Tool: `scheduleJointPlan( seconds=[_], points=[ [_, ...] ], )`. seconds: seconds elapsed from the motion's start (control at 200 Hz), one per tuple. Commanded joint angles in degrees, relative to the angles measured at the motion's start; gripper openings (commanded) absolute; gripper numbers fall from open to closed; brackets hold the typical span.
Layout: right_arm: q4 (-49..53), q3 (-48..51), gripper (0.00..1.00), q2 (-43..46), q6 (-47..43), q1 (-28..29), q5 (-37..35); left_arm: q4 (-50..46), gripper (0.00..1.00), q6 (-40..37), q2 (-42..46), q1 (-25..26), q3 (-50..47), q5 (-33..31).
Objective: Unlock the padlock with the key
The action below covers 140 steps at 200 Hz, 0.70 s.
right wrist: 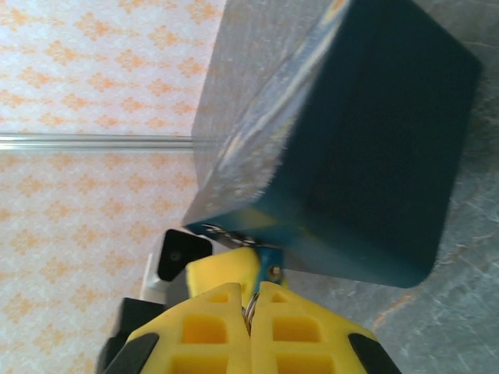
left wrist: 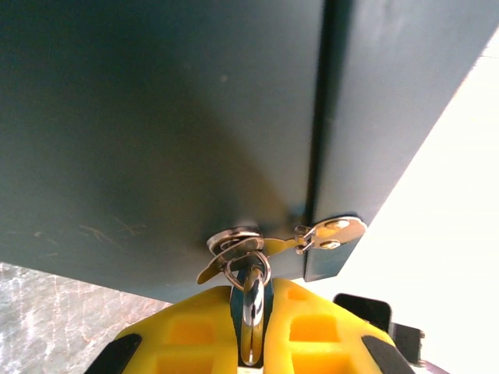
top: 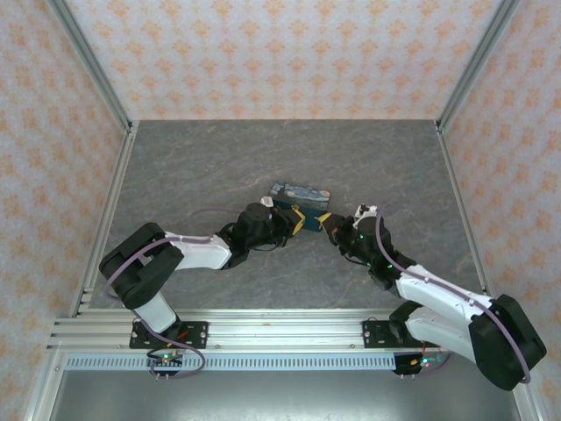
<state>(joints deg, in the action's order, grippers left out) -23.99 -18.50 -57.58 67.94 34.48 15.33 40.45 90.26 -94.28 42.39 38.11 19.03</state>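
Observation:
In the left wrist view my left gripper (left wrist: 252, 296) is shut on the teal-blue padlock (left wrist: 236, 312), squeezed between the yellow fingers. Its metal shackle (left wrist: 251, 308) runs up through the ring of the box's hasp (left wrist: 327, 232). My right gripper (right wrist: 251, 294) is shut on the key (right wrist: 250, 307), a thin silvery sliver between its pads. The key's tip points at the padlock (right wrist: 270, 262) just ahead, under the box corner. From above, the left gripper (top: 301, 220) and right gripper (top: 330, 224) meet in front of the box (top: 300, 191).
The dark teal box (left wrist: 156, 117) with its printed top (right wrist: 257, 125) rests on the grey marbled table (top: 219, 167). Aluminium frame posts (top: 92, 70) and patterned walls close in the sides and back. Open tabletop lies to the left, right and behind the box.

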Motion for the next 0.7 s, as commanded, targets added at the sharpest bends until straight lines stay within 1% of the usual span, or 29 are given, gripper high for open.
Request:
scheduleJointPlan(
  seconds=[0.0, 0.215, 0.696],
  points=[
    [-2.21, 0.3, 0.0, -1.43, 1.23, 0.93, -2.39, 4.23, 0.0, 1.88, -0.25, 0.24, 0.02, -1.17],
    [-5.01, -0.65, 0.0, -4.9, 1.49, 1.84, -3.35, 4.82, 0.0, 2.91, -0.27, 0.26, -0.43, -1.42],
    [-5.66, -2.93, 0.0, -7.53, 1.76, 2.95, -3.99, 4.9, 0.0, 3.08, 0.13, 0.24, -0.69, -1.35]
  ],
)
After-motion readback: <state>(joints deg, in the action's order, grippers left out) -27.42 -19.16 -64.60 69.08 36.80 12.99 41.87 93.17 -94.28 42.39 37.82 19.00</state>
